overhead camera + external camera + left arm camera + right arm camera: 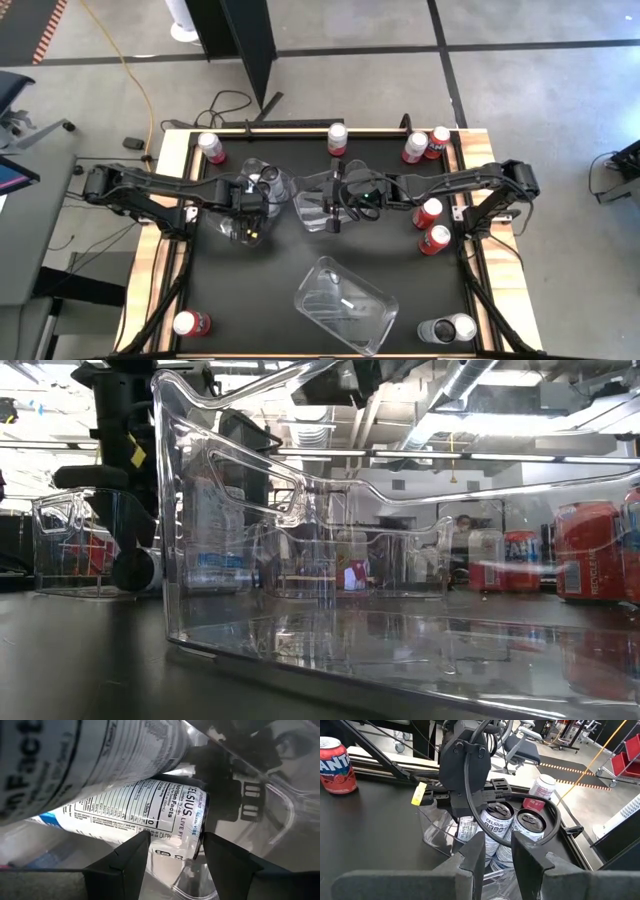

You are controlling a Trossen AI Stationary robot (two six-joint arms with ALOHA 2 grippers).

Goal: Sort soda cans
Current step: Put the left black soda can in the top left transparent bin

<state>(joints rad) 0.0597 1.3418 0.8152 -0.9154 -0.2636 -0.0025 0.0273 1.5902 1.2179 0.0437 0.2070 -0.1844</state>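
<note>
Red soda cans stand around the table's edges, for instance one (211,147) at the far left and two (428,212) (434,239) at the right. White-and-silver cans (497,820) stand in a clear bin (285,185) left of centre. My left gripper (248,222) points down into this bin, open. Its fingertips (175,845) straddle one end of a white can (150,815) lying below them. My right gripper (333,195) hangs open and empty (498,845) high over a second clear bin (305,212) at the centre. My left gripper comes from above, pointing steeply down, with its right finger (220,860) beside the white can's end (196,845) and its left finger (132,857) in front of the can's side. I cannot tell whether either finger touches the can.
A third clear bin (312,282) lies near the table's front edge at the centre and fills the low view (200,510). A dark grey can (450,328) lies at the near right corner, a red one (190,323) at the near left. The table has raised wooden edges (170,200).
</note>
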